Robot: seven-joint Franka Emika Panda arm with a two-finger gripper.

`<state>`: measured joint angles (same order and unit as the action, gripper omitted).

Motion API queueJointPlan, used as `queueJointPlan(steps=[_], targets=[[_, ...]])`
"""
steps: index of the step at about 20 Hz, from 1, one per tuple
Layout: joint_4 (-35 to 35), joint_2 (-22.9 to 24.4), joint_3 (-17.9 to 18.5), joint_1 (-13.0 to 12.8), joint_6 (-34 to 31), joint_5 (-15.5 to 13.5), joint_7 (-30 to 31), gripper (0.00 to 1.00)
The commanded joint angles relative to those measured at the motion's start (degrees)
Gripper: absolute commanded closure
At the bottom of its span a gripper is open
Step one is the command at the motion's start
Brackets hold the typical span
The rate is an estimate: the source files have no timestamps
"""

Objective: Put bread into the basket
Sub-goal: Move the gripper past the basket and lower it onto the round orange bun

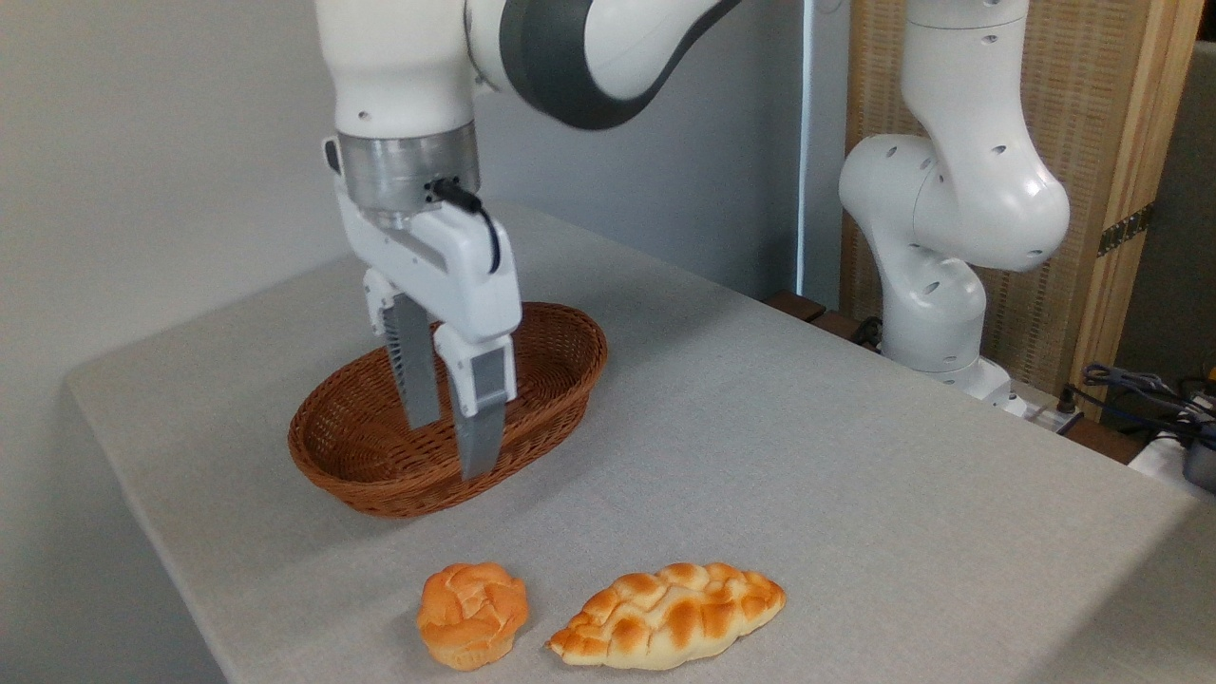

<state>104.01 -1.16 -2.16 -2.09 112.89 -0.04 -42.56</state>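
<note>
At centre left the gripper (pixel 448 446) hangs in front of the wicker basket (pixel 560 366), its fingers wide apart and holding nothing. Down at the bottom edge the bread (pixel 472 614) sits on the grey table (pixel 807 456), with a braided loaf (pixel 667 613) just beside it to the right.

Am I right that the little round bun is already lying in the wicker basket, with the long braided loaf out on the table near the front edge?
Not quite. The camera view shows the little round bun on the table near the front edge, just left of the long braided loaf. The wicker basket holds no bread; the end effector hangs over it with nothing in it.
</note>
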Motion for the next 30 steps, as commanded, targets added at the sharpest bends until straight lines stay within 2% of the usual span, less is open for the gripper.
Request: queueJointPlan(steps=[1, 7, 9, 12, 15, 24, 25, 26, 27, 28, 30], targets=[[0.5, -0.9, -0.1, 1.9, 3.0, -0.1, -0.1, 0.0], [4.1, -1.6, 0.1, 3.6, 2.4, 0.5, -0.5, 0.0], [4.1, -6.5, 0.2, 3.8, 3.4, 1.0, -0.3, 0.0], [4.1, -9.1, -0.4, 3.3, 8.6, 1.3, 0.0, 0.0], [4.0, -9.1, -0.4, 3.4, 11.4, 1.3, -0.2, 0.0], [3.9, -9.3, -0.3, 3.6, 11.8, 1.4, -0.5, 0.0], [3.9, -9.3, -0.3, 3.7, 11.8, 1.4, -0.5, 0.02], [3.9, -9.3, -0.2, 3.7, 11.8, 1.4, -0.7, 0.15], [3.9, -9.3, -0.3, 3.7, 11.8, 1.4, -0.8, 0.32], [3.9, -9.3, -0.3, 3.7, 11.8, 1.4, -0.8, 0.42], [3.9, -9.4, -0.3, 3.7, 11.8, 1.5, -0.7, 0.55]])
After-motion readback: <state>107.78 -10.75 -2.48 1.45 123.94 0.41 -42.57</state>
